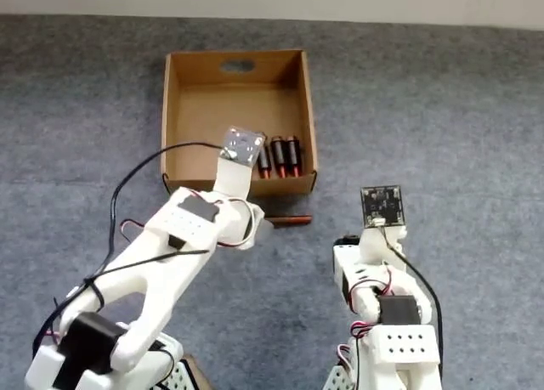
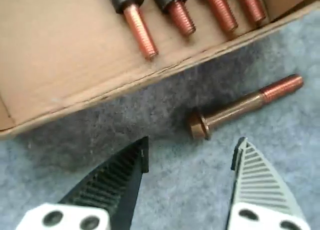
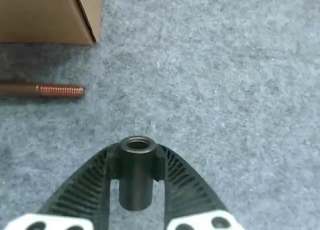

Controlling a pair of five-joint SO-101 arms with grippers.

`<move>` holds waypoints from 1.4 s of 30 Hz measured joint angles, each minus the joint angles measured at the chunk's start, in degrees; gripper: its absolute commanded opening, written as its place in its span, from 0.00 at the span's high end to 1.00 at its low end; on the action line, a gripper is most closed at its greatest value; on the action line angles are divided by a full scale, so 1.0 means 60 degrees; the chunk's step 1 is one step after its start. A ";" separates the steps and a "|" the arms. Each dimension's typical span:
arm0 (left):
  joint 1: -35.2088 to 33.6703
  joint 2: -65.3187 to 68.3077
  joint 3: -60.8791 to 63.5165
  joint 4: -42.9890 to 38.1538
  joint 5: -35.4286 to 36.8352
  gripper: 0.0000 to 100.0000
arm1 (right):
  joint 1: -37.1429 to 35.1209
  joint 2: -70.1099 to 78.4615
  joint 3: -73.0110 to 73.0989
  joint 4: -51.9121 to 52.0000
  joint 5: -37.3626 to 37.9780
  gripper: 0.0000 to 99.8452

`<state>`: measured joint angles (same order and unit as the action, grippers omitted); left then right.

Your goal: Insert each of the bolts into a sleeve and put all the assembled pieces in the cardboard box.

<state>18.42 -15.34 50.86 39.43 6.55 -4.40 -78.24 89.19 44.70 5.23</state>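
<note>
A loose copper bolt (image 2: 245,105) lies on the grey carpet just outside the cardboard box's (image 1: 174,110) front wall; it also shows as bolt (image 1: 287,221) and bolt (image 3: 45,90). My left gripper (image 2: 192,152) hangs open right above the bolt's head. Inside the box, several assembled pieces (image 1: 280,156) with black sleeves and copper threads (image 2: 140,29) lie along the front wall. My right gripper (image 3: 136,162) is shut on a black sleeve (image 3: 136,170), held upright with its bore facing up, to the right of the box.
Grey carpet covers the table. The box corner (image 3: 92,37) stands near the bolt's threaded end. The right arm's body (image 1: 387,322) sits at the front right, with open carpet beyond it.
</note>
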 measured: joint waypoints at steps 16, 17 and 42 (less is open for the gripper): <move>0.0044 0.1055 -0.0132 -0.0029 0.0015 0.91 | 0.0000 0.0000 0.0000 0.0000 0.0000 0.99; 0.0044 0.1055 -0.0132 -0.0029 0.0015 0.90 | 0.0000 0.0000 0.0000 0.0000 0.0000 0.99; 0.0249 0.1172 -0.1026 -0.0864 0.3282 0.80 | 0.0000 0.0000 0.0000 0.0000 0.0000 0.99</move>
<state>19.91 -8.31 44.70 34.24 26.24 -4.40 -78.24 89.19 44.70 5.23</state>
